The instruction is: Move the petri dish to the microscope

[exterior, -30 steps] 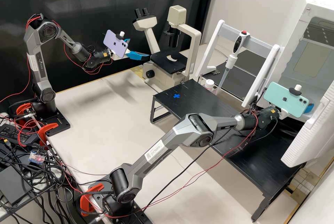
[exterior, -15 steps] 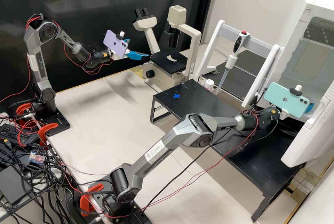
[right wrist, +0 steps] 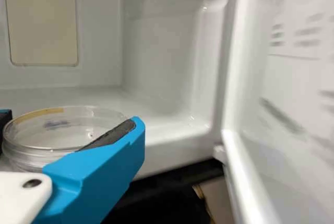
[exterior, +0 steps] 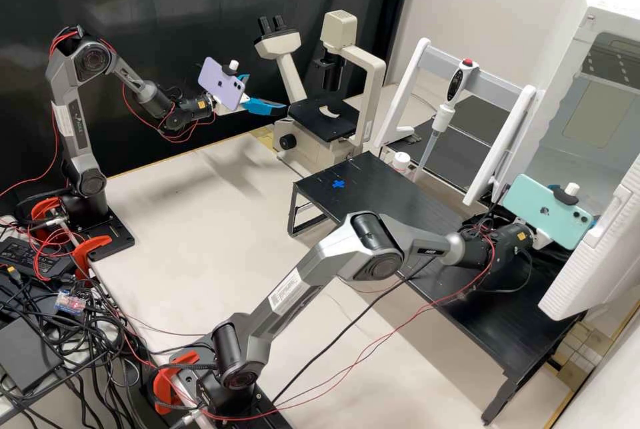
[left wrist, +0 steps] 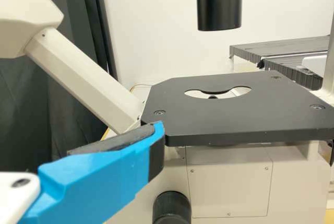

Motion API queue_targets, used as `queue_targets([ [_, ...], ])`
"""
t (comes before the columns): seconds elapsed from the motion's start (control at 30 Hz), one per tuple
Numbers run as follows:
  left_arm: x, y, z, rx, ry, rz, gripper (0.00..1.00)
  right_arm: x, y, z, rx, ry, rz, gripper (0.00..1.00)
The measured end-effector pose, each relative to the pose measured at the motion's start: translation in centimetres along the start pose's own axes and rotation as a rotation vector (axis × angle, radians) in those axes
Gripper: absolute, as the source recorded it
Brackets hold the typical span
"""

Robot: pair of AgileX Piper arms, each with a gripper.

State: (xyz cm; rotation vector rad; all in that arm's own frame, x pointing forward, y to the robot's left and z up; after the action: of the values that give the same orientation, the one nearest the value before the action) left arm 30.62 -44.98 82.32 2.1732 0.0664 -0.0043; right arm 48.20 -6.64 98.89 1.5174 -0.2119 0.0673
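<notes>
Petri dish (right wrist: 52,143), round, clear and shallow, with a tan strip on its rim and a bluish mark, lies roughly level between the dark pads (right wrist: 112,134) of my right jaws (exterior: 541,237). I have them closed on its sides. A mint-green phone (exterior: 543,206) is mounted behind them on my wrist. Just beyond the dish is the open front of a white, box-shaped cabinet (right wrist: 162,41), its white door (right wrist: 292,62) swung out to one side. Below my right forearm stretches a black, low-legged counter (exterior: 407,209) bearing a small blue cross (exterior: 339,184). Near it stands a white frame (exterior: 490,77) holding a pipette (exterior: 442,117) with a red button, and a small white-capped bottle (exterior: 401,161) is close by.

My left jaws (exterior: 268,92) are empty and parted, a lilac phone (exterior: 222,84) mounted behind them. They hang in the air near the flat black stage (exterior: 320,124) of a cream-coloured microscope (exterior: 365,59). That stage carries no dish. Both my arms are mounted at the edge of a pale counter (exterior: 193,236).
</notes>
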Motion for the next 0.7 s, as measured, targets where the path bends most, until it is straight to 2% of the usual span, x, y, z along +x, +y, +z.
queue_targets([
  [0.13,0.0,0.0,0.0,0.0,0.0,0.0,1.0,-2.7,0.7,0.2,-0.009,0.008,0.025,0.0],
  [0.37,0.0,0.0,0.0,0.0,0.0,0.0,1.0,-9.0,1.4,0.8,0.023,0.007,0.061,0.0],
  [0.5,0.0,0.0,0.0,0.0,0.0,0.0,1.0,-13.0,1.7,-0.1,0.04,0.061,0.1,0.0],
  [0.7,0.0,0.0,0.0,0.0,0.0,0.0,1.0,-19.6,-0.3,-3.3,0.065,0.189,0.1,0.0],
])
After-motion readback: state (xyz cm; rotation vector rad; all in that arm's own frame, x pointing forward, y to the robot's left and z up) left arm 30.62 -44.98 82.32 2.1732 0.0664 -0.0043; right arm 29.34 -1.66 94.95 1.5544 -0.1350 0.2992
